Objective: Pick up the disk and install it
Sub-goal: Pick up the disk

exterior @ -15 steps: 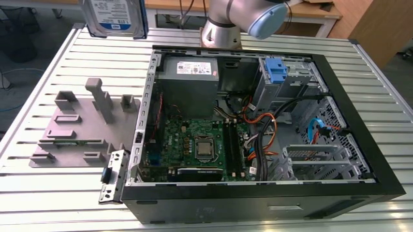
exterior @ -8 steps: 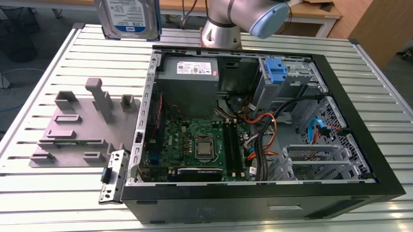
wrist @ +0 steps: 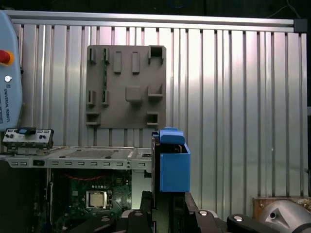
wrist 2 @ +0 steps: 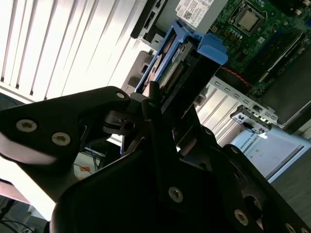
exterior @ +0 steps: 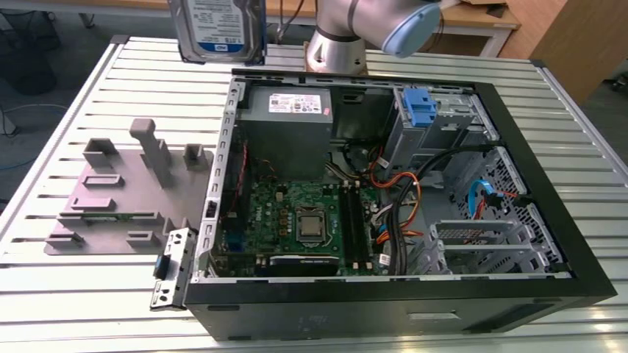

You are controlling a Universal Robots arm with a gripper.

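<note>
Exterior view: we saw the disk (exterior: 218, 33) held upright above the table (exterior: 79, 95), its white-and-blue label (exterior: 222, 16) showing; the second wrist view showed the claw (wrist 2: 164, 104) closed on its blue-railed edges.

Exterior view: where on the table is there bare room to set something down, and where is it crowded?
Bare table slats lie between the grey fixture plate and the near edge, along the exterior view's right of the computer case, and behind the plate, toward the disk. Inside the case it is crowded with cables.
</note>
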